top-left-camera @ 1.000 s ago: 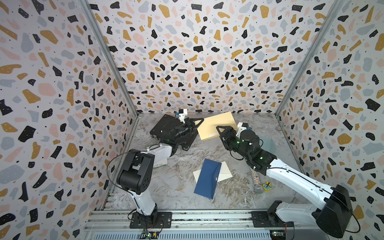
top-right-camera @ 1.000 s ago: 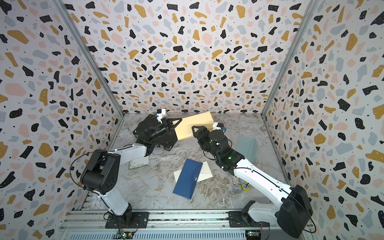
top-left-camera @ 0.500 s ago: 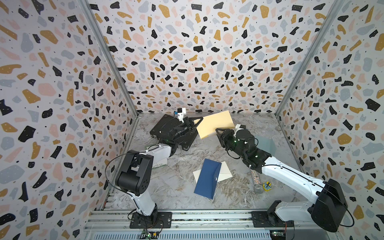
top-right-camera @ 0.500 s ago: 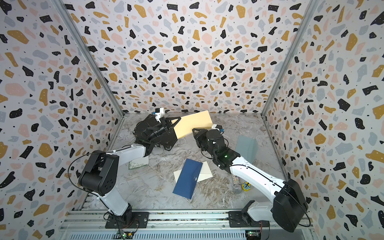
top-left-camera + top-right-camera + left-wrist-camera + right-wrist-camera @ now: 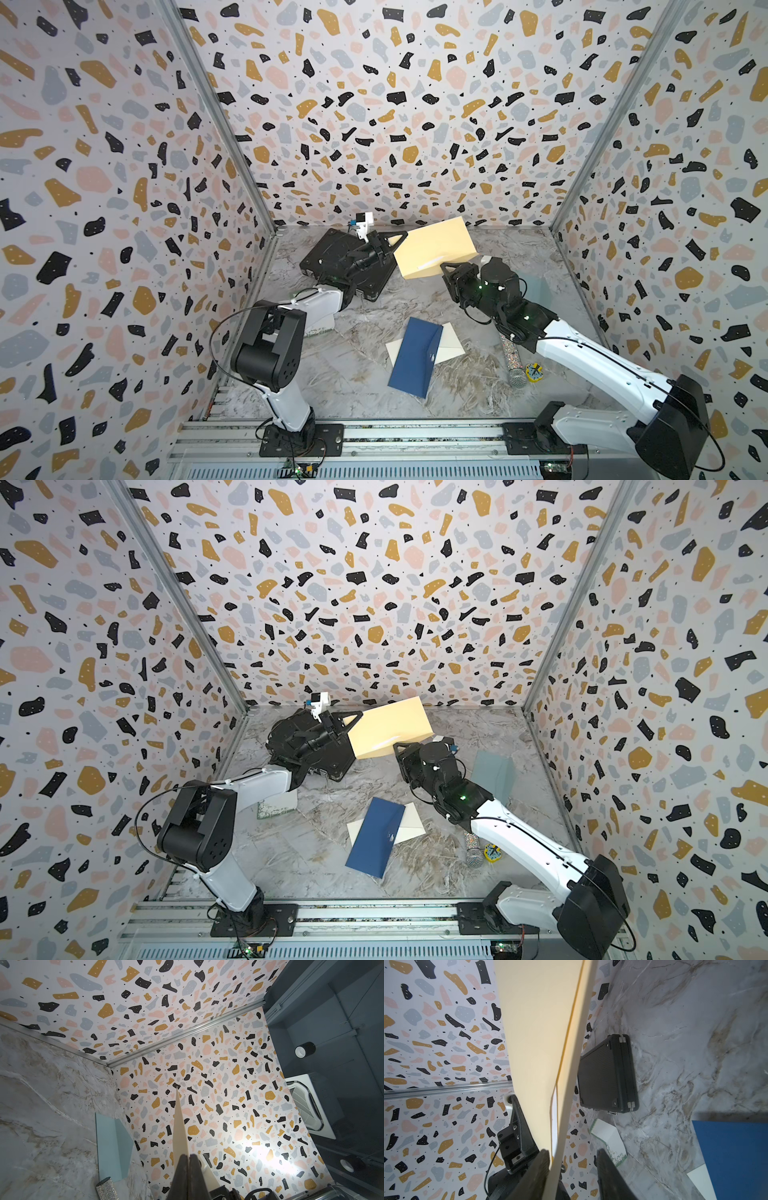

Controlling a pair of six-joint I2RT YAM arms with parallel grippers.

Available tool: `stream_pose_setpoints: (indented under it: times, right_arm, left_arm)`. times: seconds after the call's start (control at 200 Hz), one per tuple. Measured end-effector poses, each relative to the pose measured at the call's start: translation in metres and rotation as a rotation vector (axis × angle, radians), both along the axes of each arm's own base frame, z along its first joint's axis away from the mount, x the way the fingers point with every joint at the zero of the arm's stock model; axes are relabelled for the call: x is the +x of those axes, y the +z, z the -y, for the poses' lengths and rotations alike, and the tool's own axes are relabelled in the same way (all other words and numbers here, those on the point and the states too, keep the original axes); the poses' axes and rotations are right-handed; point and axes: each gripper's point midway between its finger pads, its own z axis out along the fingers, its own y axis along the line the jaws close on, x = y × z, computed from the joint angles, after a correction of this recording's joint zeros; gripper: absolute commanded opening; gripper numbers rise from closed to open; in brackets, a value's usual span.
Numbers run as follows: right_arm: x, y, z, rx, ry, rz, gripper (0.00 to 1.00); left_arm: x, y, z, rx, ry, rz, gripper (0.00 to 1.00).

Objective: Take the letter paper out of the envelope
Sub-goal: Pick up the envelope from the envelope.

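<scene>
Nearest the camera, a blue envelope (image 5: 413, 357) is lying flat on the marbled table (image 5: 332, 374), overlapping a white one (image 5: 451, 347). To its right, a glittery microphone (image 5: 513, 361) is lying beside a small yellow object (image 5: 533, 372) (too small to identify). Further back on the left, a flat white envelope (image 5: 322, 322) is lying beside the left arm. A teal card (image 5: 494, 777) is resting near the right wall. Beyond that envelope, a closed black case (image 5: 328, 257) is lying toward the back left corner.

The cream envelope (image 5: 436, 245) is hanging tilted in the air over the back of the table, between the two arms. The left gripper (image 5: 390, 243) is reaching over the case and pinching the envelope's corner, its jaws closed tight on it. The right gripper (image 5: 573, 1153) is meeting the envelope's lower edge with jaws partly apart. In the right wrist view that edge is passing between them, lying against one finger (image 5: 537, 1167) with a clear gap to the other. A thin white strip (image 5: 553, 1109) is showing in the envelope's opening; whether it is the letter cannot be told.
</scene>
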Motion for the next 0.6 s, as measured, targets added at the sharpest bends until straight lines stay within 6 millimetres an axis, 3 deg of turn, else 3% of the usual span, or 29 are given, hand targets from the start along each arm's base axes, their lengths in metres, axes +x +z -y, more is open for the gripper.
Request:
stream_pose_setpoints:
  times: [0.095,0.245,0.35,0.415,0.49,0.556,0.601]
  right_arm:
    - [0.007,-0.005,0.000,0.024,-0.016,-0.003,0.24]
    - [0.024,-0.016,-0.006,0.047,-0.030,-0.004,0.19]
    - [0.030,-0.018,-0.010,0.064,-0.026,-0.004,0.00]
    - [0.030,-0.017,-0.009,0.071,-0.027,0.002,0.00]
    - [0.030,-0.014,-0.004,0.048,-0.027,0.019,0.00]
    - [0.027,-0.014,0.003,-0.018,-0.008,0.033,0.00]
    - [0.026,-0.012,0.011,-0.083,0.011,0.047,0.00]
  left_arm:
    - [0.000,0.000,0.000,-0.007,-0.004,-0.014,0.00]
    - [0.000,0.000,0.000,-0.017,-0.008,-0.031,0.00]
    - [0.000,0.001,0.000,-0.020,-0.010,-0.035,0.00]
    - [0.000,0.001,0.000,-0.022,-0.009,-0.037,0.00]
    - [0.001,0.000,-0.001,-0.020,-0.009,-0.041,0.15]
    - [0.001,-0.003,-0.002,-0.007,-0.013,-0.048,0.42]
    - [0.003,-0.007,-0.002,0.011,-0.020,-0.061,0.51]
